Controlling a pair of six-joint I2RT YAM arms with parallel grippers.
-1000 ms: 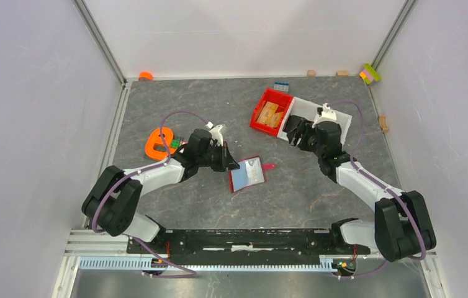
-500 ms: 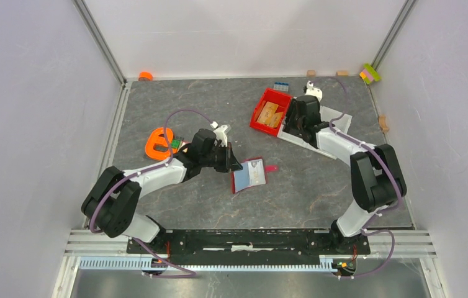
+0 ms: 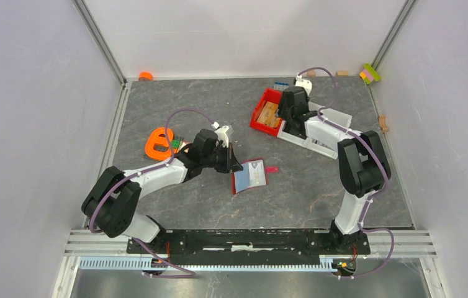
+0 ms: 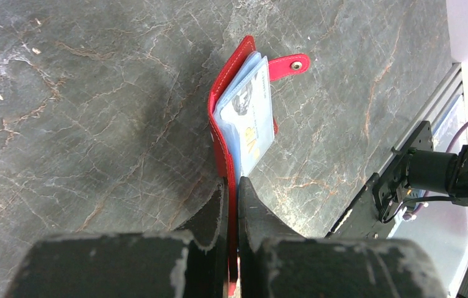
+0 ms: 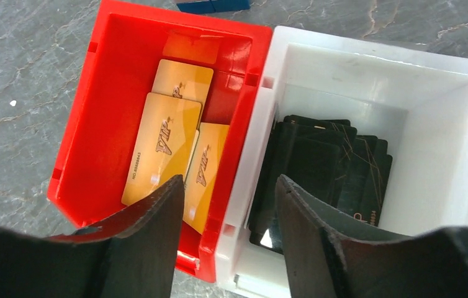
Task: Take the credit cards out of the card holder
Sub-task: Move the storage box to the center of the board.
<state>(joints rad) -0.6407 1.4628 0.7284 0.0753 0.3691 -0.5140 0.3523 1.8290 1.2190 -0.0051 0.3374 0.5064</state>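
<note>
Left gripper point(image 4: 231, 185) was clamped on the card holder point(image 4: 223, 102) at its near edge, mid-table; the holder's long axis ran straight away from those jaws, credit cards point(image 4: 253, 121) fanned open. Right gripper point(image 5: 228, 198), jaws apart and empty, hung over the red bin point(image 5: 95, 99), well apart.

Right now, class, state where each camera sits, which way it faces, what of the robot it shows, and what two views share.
Top external: above and behind the bases, looking down on the table; left arm and right arm show.
Left wrist: on the left arm, looking along its jaws, shut on the open card holder's edge.
Right wrist: on the right arm, looking down between open jaws into the red bin and white bin.
Shared: top and left wrist both show the card holder.
</note>
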